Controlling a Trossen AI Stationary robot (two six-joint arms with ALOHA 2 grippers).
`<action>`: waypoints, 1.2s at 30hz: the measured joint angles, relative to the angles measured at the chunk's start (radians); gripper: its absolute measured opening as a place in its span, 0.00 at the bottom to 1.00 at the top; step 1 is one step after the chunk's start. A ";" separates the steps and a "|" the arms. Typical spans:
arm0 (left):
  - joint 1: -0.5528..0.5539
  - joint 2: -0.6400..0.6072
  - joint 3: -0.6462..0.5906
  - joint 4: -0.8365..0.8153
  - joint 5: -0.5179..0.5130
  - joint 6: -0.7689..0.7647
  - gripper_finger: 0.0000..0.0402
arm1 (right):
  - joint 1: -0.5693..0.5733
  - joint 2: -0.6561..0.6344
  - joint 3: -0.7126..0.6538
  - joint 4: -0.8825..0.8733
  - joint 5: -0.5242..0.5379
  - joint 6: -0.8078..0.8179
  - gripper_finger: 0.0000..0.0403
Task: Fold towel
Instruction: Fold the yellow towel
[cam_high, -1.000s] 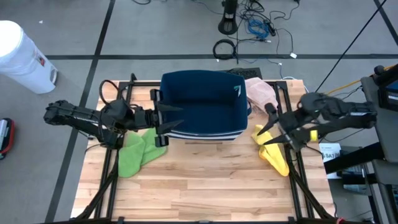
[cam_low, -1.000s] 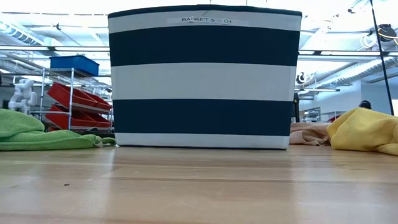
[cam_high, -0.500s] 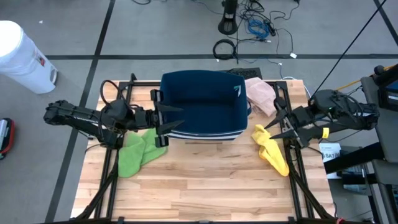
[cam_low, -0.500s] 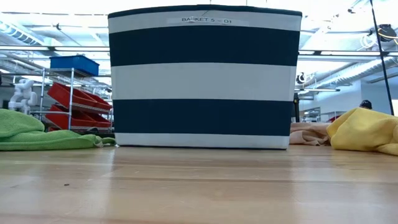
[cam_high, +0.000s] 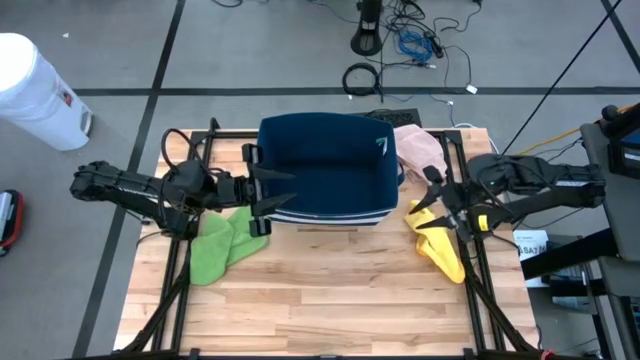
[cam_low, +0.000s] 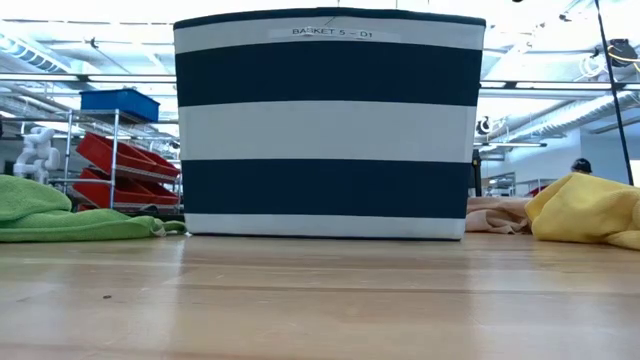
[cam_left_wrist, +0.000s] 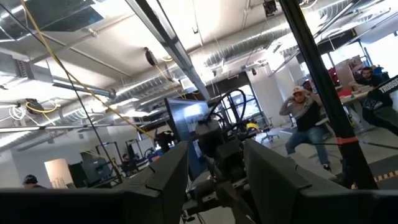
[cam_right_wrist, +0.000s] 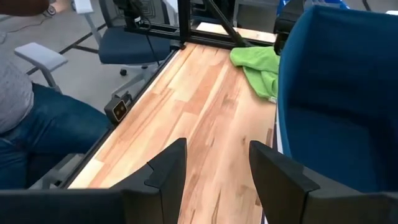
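Pale wooden planks are forming the table top (cam_high: 330, 300), which is being framed by a grey floor with cables. At the back centre, a navy-and-white striped fabric basket (cam_high: 330, 170) is being kept upright. A crumpled green towel (cam_high: 215, 245) is being left on the wood just beside the basket's left side, and the left gripper (cam_high: 268, 200) is being held above it, fingers apart and empty, tips reaching the basket's left edge. A crumpled yellow towel (cam_high: 440, 245) is being left near the right edge, with a pink cloth (cam_high: 420, 150) behind it. The right gripper (cam_high: 428, 212) is being held over the yellow towel's upper end, fingers spread, nothing clamped.
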 joint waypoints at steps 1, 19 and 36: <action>0.000 0.000 0.000 0.000 0.000 0.000 0.41 | 0.000 0.000 0.000 0.002 0.000 0.000 0.40; 0.000 0.000 0.000 0.000 0.000 0.000 0.41 | 0.000 -0.026 0.000 -0.020 0.001 -0.012 0.40; 0.000 0.000 0.000 0.000 0.001 0.000 0.41 | 0.000 -0.022 0.000 -0.052 -0.002 -0.002 0.40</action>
